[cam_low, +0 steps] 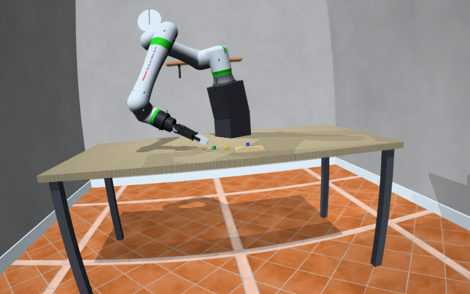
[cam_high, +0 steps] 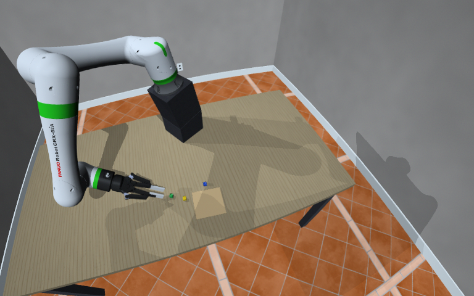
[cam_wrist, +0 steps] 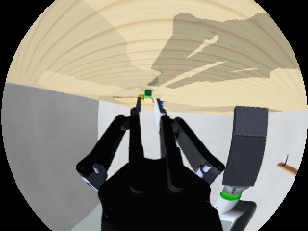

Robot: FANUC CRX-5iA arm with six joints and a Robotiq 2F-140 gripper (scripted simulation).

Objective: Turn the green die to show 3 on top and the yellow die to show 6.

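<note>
The green die (cam_high: pixel 171 195) (cam_low: pixel 213 147) (cam_wrist: pixel 148 93) lies on the table just beyond the fingertips. The yellow die (cam_high: pixel 184 198) (cam_low: pixel 226 147) (cam_wrist: pixel 141 95) lies on the table between the green die and the mat. The blue die (cam_high: pixel 204 184) (cam_low: pixel 247 144) (cam_wrist: pixel 162 103) lies just off the mat's far edge. The light tan mat (cam_high: pixel 210 209) (cam_low: pixel 249 149) lies flat with no die on it. My gripper (cam_high: pixel 163 192) (cam_low: pixel 206 141) (cam_wrist: pixel 147 104) is slanted low over the table, its fingers parted by a narrow gap with nothing between them. The numbers on the dice are too small to read.
The wooden table (cam_high: pixel 286 122) (cam_low: pixel 103 159) carries the dice and mat. The black robot pedestal (cam_high: pixel 181 115) (cam_low: pixel 230 111) (cam_wrist: pixel 247 144) stands at the back, behind the dice. The table's front edge runs in front of the mat.
</note>
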